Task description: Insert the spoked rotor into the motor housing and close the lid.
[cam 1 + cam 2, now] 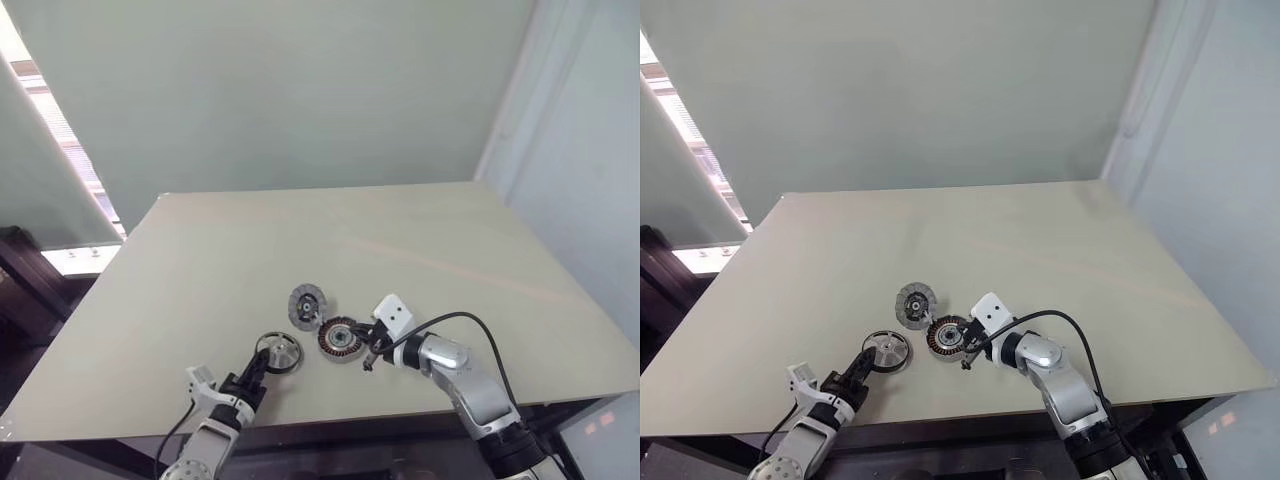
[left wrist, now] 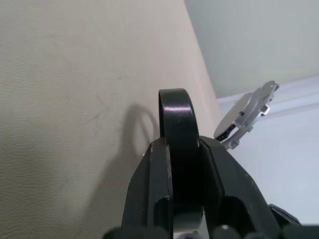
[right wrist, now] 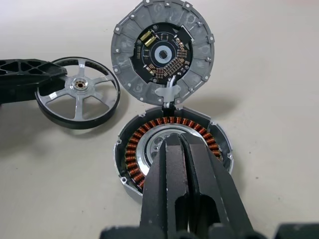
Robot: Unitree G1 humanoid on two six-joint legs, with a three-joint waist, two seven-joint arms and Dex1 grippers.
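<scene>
Above table (image 1: pixel 200 260), left gripper (image 2: pixel 180 149) pinches spoked rotor (image 3: pixel 79 93) rim. Right gripper (image 3: pixel 183 149) closed, tips on motor housing (image 3: pixel 149 149) core. Lid (image 3: pixel 162 52) lies just behind housing.

1. Rotor (image 3: pixel 79 92): silver spoked wheel with a dark rim, held off the table in the left gripper.
2. Housing (image 3: pixel 172 149): open, its copper windings showing.
3. Lid (image 3: pixel 162 51): grey disc, inner circuitry facing up, touching the housing's edge.

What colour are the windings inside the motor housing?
Copper-orange, in a ring around a silver centre in the motor housing; the right wrist view shows it best.
</scene>
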